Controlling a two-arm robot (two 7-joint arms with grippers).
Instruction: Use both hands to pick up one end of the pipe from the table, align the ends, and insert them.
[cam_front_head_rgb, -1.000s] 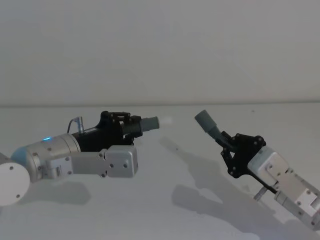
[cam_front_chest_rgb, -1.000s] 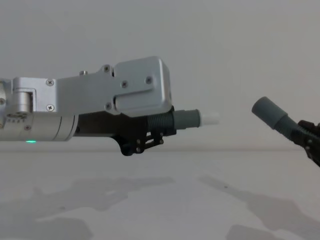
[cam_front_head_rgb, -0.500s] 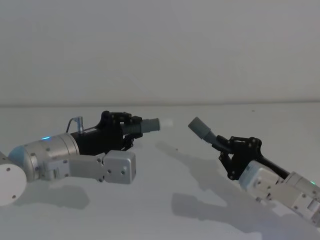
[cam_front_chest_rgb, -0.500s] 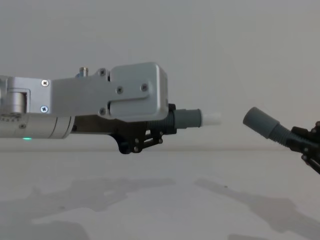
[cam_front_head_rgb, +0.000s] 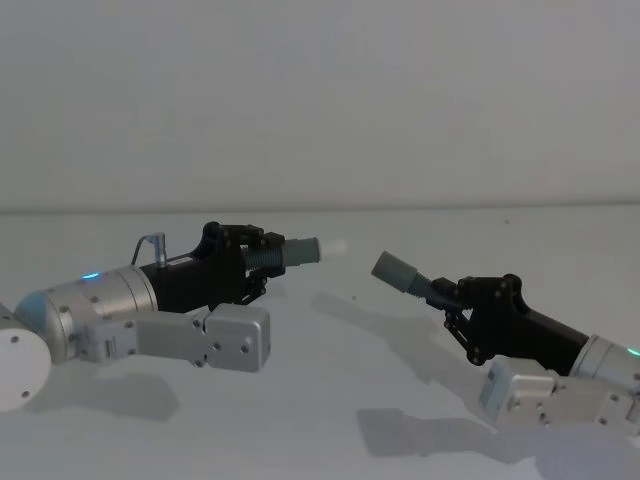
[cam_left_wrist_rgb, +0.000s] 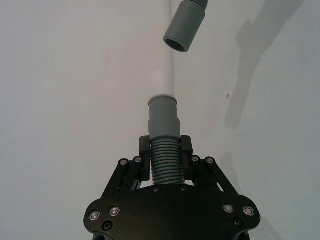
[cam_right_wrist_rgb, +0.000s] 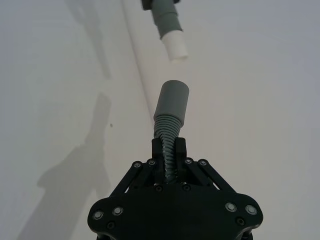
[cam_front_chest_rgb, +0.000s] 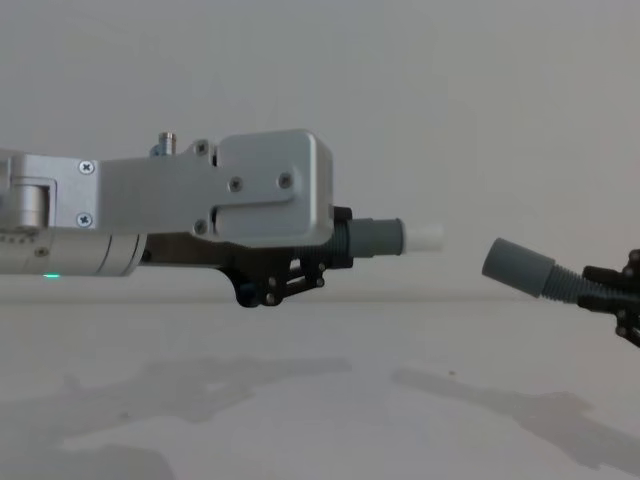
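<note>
White tip (cam_left_wrist_rgb: 163, 85) just short of grey cuff (cam_left_wrist_rgb: 184, 29) — ribbed pipe (cam_left_wrist_rgb: 165, 162) between jaws.

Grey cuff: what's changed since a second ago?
The right gripper swung lower and flatter, carrying the hose so its grey cuff came down toward the white tip; a gap remains. The left gripper, clamping the short piece, barely moved.

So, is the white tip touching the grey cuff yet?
Apart. In the chest view bare background separates the white tip, held by the left gripper, from the cuff in the right gripper.
</note>
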